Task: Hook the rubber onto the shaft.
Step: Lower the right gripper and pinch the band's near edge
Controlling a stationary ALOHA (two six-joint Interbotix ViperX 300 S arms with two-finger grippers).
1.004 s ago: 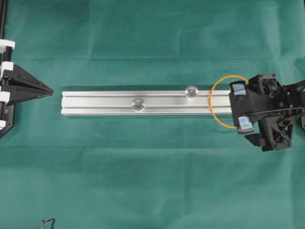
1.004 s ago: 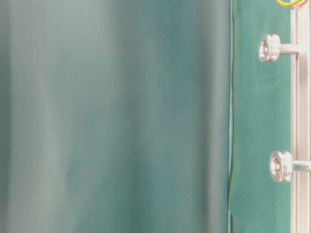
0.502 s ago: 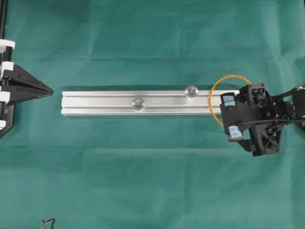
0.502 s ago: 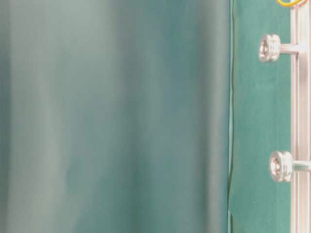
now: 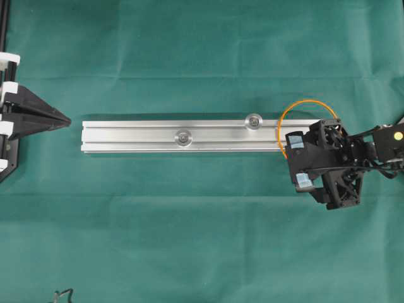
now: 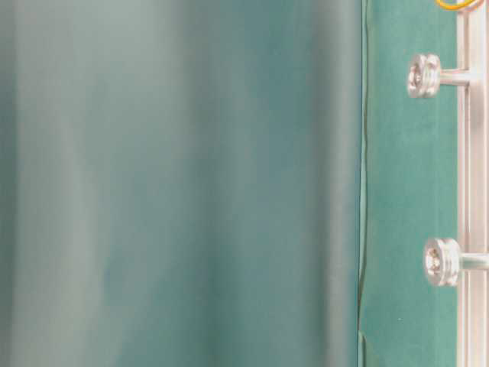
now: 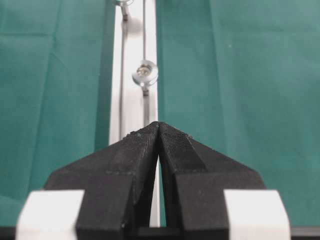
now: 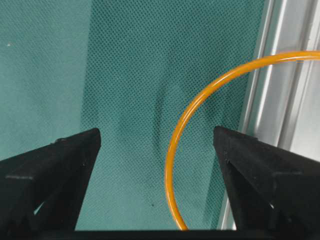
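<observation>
The rubber (image 5: pixel 280 131) is a thin orange ring lying loose across the right end of the silver rail (image 5: pixel 132 136). Two silver shafts stand on the rail, one near the ring (image 5: pixel 254 120) and one further left (image 5: pixel 184 136). My right gripper (image 5: pixel 298 161) is open over the ring's near arc. In the right wrist view the rubber (image 8: pixel 168 165) curves over the cloth between the two black fingers (image 8: pixel 55 165), touching neither, with the rail (image 8: pixel 290 100) at the right. My left gripper (image 5: pixel 63 120) is shut, empty, just off the rail's left end, facing a shaft (image 7: pixel 145 74).
Green cloth (image 5: pixel 189 240) covers the table all round the rail. The table-level view shows both shafts (image 6: pixel 424 75) (image 6: pixel 442 261) sticking out from the rail (image 6: pixel 474 191), with a bit of the rubber (image 6: pixel 457 4) at the top edge.
My right gripper has come down over the ring's near side. The rubber and the left gripper have not moved.
</observation>
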